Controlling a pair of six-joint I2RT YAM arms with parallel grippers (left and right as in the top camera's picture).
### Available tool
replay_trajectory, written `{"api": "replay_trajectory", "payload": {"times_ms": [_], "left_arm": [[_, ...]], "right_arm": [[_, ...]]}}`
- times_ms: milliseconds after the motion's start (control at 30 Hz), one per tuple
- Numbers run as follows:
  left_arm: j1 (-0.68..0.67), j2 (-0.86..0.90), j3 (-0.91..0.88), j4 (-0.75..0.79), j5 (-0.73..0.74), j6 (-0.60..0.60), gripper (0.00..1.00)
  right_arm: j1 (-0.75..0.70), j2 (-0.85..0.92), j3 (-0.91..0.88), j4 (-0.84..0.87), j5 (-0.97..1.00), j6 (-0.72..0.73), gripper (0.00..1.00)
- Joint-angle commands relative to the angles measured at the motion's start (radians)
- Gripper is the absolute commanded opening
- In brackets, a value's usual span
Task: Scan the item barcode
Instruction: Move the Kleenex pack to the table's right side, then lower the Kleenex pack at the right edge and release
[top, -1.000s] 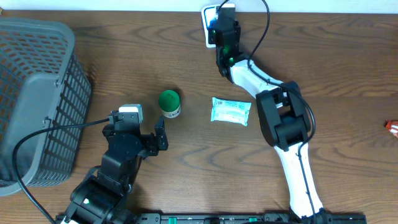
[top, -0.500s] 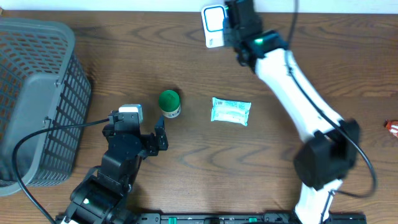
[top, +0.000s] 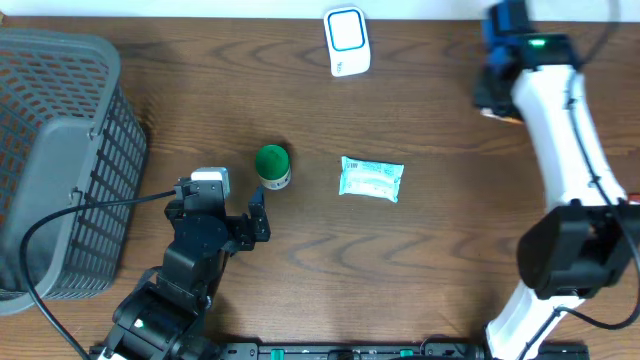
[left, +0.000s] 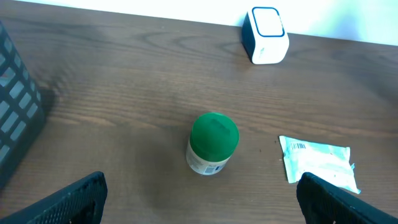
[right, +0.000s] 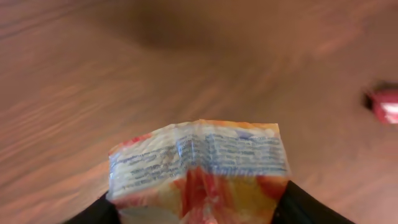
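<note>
My right gripper (right: 196, 208) is shut on an orange and red snack packet (right: 199, 155), whose crimped, printed end sticks out past the fingers. In the overhead view this gripper (top: 497, 100) hangs over the back right of the table, well right of the white scanner (top: 347, 40). A green-lidded jar (top: 273, 165) and a pale blue-green packet (top: 371, 179) lie mid-table. My left gripper (left: 211, 208) stands wide open just in front of the jar (left: 212, 143), holding nothing.
A grey mesh basket (top: 60, 160) fills the left side. A small red item (top: 630, 203) lies at the right edge, also seen in the right wrist view (right: 385, 106). The scanner (left: 267, 43) stands by the back edge.
My right arm has swung from in front of the scanner to the far right, carrying the snack packet. The left arm, jar and pale packet have not moved.
</note>
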Motion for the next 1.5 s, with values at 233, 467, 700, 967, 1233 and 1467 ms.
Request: {"api": "replay_trajectory", "payload": {"times_ms": [233, 467, 700, 967, 1233, 1467], "left_arm": [[0.003, -0.001, 0.002, 0.004, -0.014, 0.013, 0.98], [0.003, -0.001, 0.002, 0.004, -0.014, 0.013, 0.98], [0.003, -0.001, 0.002, 0.004, -0.014, 0.013, 0.98], [0.003, -0.001, 0.002, 0.004, -0.014, 0.013, 0.98], [0.003, -0.001, 0.002, 0.004, -0.014, 0.013, 0.98], [0.003, -0.001, 0.002, 0.004, -0.014, 0.013, 0.98]], "right_arm": [[-0.399, 0.044, -0.017, 0.023, -0.013, 0.113, 0.65], [-0.55, 0.159, -0.017, 0.027, -0.122, 0.166, 0.5], [-0.549, 0.21, -0.017, 0.111, -0.348, 0.048, 0.97], [-0.481, 0.22, -0.017, 0.243, -0.353, -0.03, 0.99], [-0.399, 0.292, -0.017, 0.315, -0.353, -0.102, 0.99], [-0.344, 0.353, -0.017, 0.329, -0.261, -0.325, 0.99]]}}
